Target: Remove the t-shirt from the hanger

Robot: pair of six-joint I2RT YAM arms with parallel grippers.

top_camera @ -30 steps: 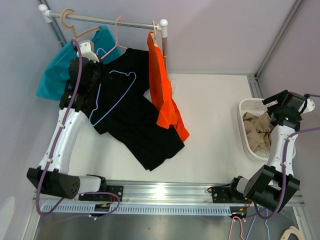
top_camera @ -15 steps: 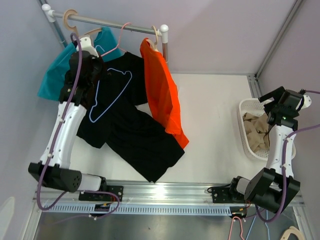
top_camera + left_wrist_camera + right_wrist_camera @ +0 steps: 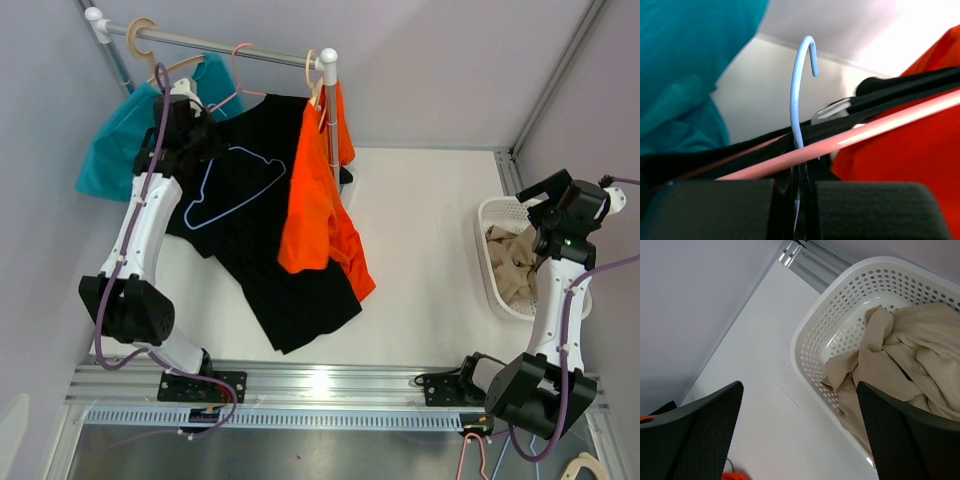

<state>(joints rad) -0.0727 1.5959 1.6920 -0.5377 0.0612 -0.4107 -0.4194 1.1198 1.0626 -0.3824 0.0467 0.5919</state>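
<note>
A black t-shirt (image 3: 270,260) hangs from the rail and trails down onto the white table. A light blue wire hanger (image 3: 235,185) lies against its front, its whole outline showing. My left gripper (image 3: 185,125) is shut on this hanger's neck just below the rail. In the left wrist view the blue hook (image 3: 799,85) rises from between the closed jaws (image 3: 799,200), and a pink hanger bar (image 3: 865,132) crosses it over black fabric. My right gripper (image 3: 553,208) is open and empty above the basket's left rim (image 3: 797,405).
A teal shirt (image 3: 105,150) on a wooden hanger hangs at the rail's left end. An orange shirt (image 3: 315,210) hangs at the right post, over the black one. A pink hanger hook (image 3: 238,60) sits on the rail. A white basket (image 3: 497,215) holds beige cloth (image 3: 515,265).
My left gripper has moved down and to the right with the blue hanger. The black shirt shifted with it. The orange shirt swung and now hangs straighter. The right arm barely moved.
</note>
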